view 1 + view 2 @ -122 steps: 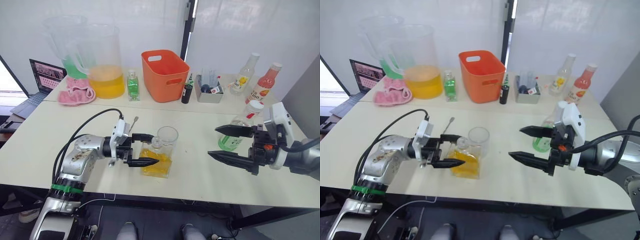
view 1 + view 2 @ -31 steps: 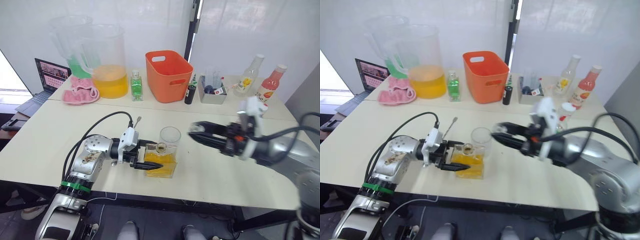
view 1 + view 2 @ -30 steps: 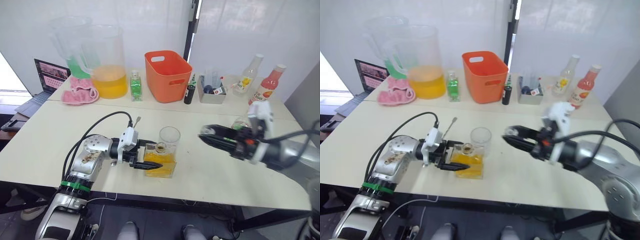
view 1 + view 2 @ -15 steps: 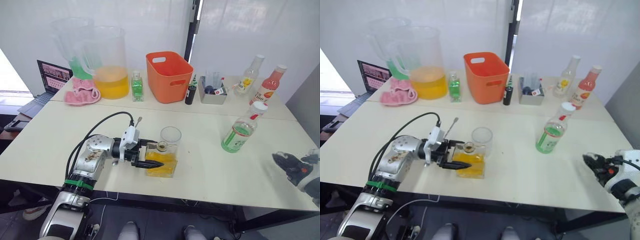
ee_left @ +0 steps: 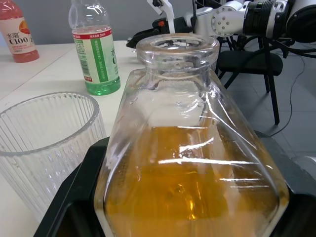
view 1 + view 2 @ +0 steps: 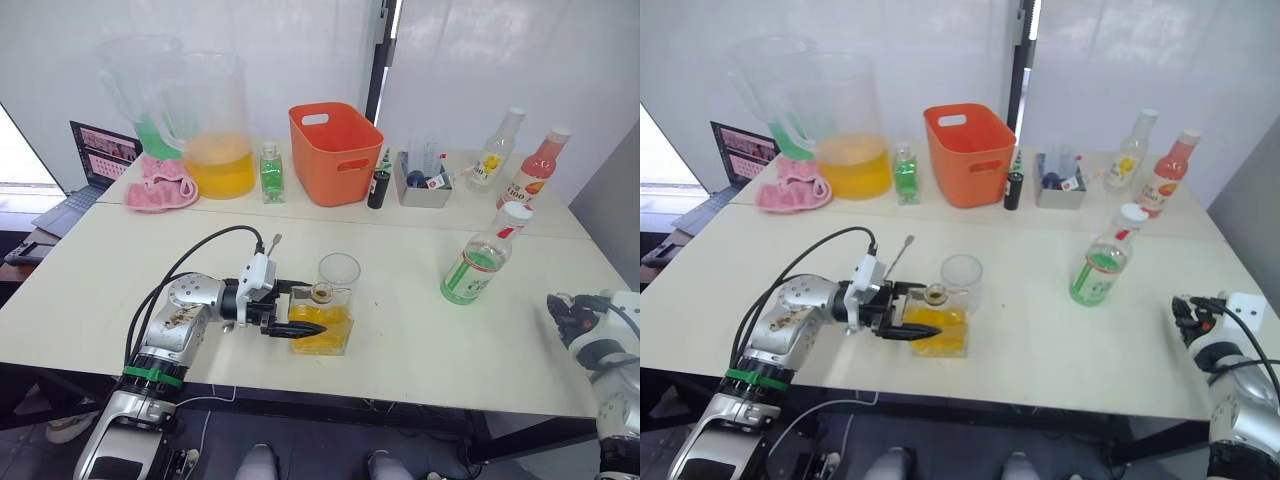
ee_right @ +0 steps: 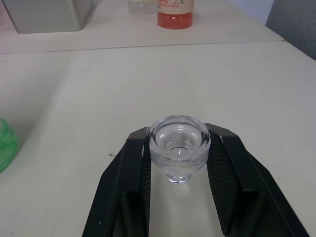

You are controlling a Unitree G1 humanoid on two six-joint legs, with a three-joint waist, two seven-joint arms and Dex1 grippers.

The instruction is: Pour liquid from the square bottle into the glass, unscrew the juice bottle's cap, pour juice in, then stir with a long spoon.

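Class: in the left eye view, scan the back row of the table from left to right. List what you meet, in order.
Laptop → pink cloth → pitcher of orange liquid → small green bottle → orange basket → grey tray → yellow-label bottle → red drink bottle.

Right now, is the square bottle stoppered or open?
Open. The square bottle has a bare, empty mouth, and the glass stopper sits between the right gripper fingers, away from it.

The square bottle (image 6: 321, 322) is set on the table (image 6: 420, 340) just in front of the glass (image 6: 338, 277). The juice bottle (image 6: 484, 254) is placed well to their right.
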